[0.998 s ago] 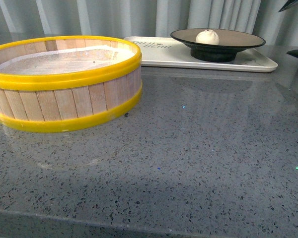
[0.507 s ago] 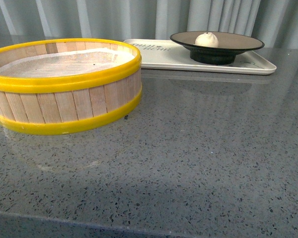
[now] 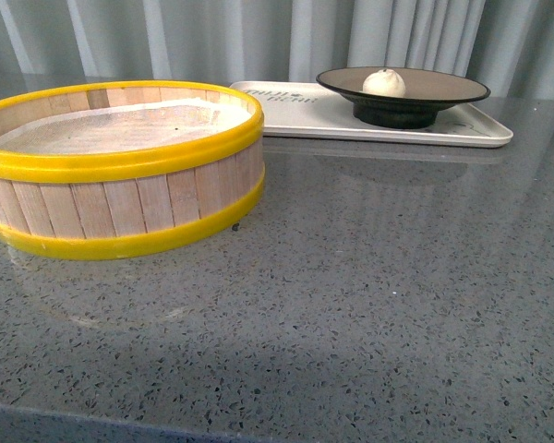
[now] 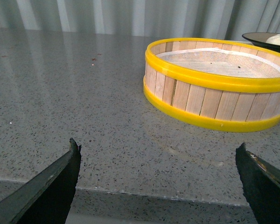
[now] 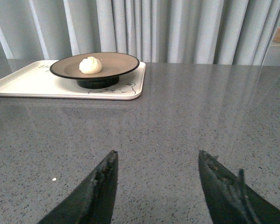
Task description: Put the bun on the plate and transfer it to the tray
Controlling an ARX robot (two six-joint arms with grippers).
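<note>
The white bun sits on the brown plate with a black rim, and the plate stands on the white tray at the back of the grey table. The right wrist view shows the same: bun, plate, tray. My right gripper is open and empty, low over the table, well short of the tray. My left gripper is open and empty near the table's front edge. Neither arm shows in the front view.
A yellow-rimmed wooden steamer basket lined with white paper stands at the left; it also shows in the left wrist view. The plate's rim and the bun peek behind it. Grey curtains hang behind the table.
The dark gripper parts at the front view's right edge a second ago have left the view. The view has shifted slightly. Bun, plate and tray stay put.
</note>
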